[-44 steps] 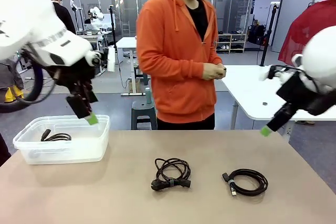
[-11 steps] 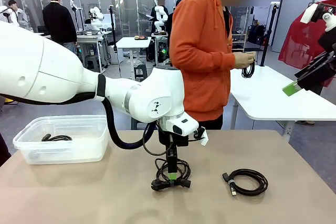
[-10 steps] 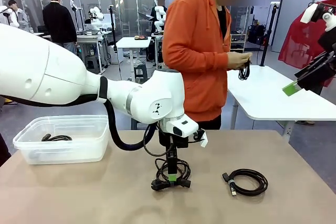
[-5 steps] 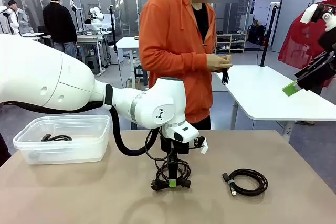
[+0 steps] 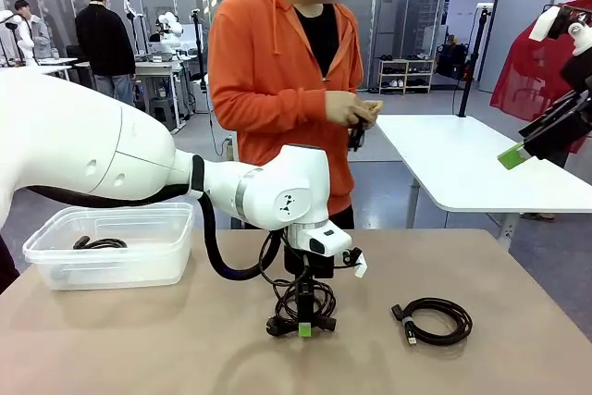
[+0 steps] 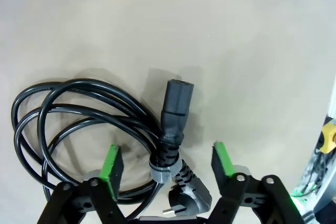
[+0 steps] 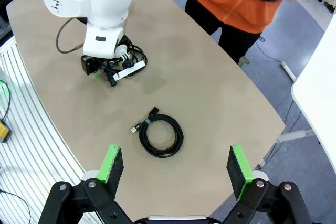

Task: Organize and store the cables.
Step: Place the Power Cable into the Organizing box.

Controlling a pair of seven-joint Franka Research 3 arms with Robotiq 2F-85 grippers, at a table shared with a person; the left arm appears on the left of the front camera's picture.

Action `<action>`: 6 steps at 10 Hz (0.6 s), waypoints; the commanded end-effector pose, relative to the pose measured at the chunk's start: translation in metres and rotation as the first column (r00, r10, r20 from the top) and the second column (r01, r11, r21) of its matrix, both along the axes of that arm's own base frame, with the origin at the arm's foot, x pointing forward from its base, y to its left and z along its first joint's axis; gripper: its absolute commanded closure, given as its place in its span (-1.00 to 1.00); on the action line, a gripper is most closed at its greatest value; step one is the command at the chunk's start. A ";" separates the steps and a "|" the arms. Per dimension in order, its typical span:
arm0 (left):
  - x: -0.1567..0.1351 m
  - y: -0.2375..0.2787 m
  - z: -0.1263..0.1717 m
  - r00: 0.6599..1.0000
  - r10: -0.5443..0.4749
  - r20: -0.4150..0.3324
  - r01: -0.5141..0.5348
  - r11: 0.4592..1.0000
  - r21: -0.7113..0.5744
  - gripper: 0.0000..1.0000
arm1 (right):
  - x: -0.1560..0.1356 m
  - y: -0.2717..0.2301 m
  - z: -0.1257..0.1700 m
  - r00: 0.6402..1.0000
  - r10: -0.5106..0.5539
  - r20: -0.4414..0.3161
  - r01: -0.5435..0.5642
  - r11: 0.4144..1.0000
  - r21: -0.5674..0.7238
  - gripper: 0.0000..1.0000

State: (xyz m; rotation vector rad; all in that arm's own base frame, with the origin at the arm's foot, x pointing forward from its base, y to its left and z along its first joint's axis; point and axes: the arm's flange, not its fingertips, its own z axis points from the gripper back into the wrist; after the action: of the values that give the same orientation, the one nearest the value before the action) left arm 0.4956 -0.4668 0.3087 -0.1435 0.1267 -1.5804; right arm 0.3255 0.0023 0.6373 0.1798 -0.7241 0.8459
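Cables numbered three: middle coil (image 5: 301,302) straddled by the left tool's (image 6: 166,150) wide jaws, right coil (image 5: 433,319) on the counter (image 5: 139,339), third coil (image 5: 97,242) inside the bin (image 5: 148,265); right tool (image 7: 174,153) wide, empty.

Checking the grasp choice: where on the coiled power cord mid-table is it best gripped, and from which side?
Probably at the grey strap, which bunches the loops of the power cord into one thick bundle; come straight down from above, a finger on either side. Elsewhere the loops lie flat and spread apart. The left gripper stands open astride that spot.
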 end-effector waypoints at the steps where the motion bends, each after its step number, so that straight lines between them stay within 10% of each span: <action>1: 0.003 -0.004 0.002 0.998 0.054 -0.037 -0.054 0.998 -0.012 0.57 | -0.003 0.000 -0.001 1.000 -0.003 0.001 0.003 1.000 -0.001 -1.00; 2: 0.003 -0.003 0.000 0.997 0.053 -0.052 -0.053 0.999 0.006 1.00 | -0.003 0.000 -0.001 1.000 -0.003 0.001 0.003 1.000 -0.001 -1.00; 6: 0.001 -0.002 0.000 0.997 0.051 -0.064 -0.048 0.998 0.051 1.00 | -0.003 0.000 -0.001 1.000 -0.003 0.001 0.003 1.000 -0.001 -1.00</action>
State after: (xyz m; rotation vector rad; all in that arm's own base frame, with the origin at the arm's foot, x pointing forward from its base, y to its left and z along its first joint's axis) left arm 0.4979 -0.4660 0.3089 -0.1503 0.1676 -1.5415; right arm 0.3255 0.0023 0.6373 0.1798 -0.7241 0.8460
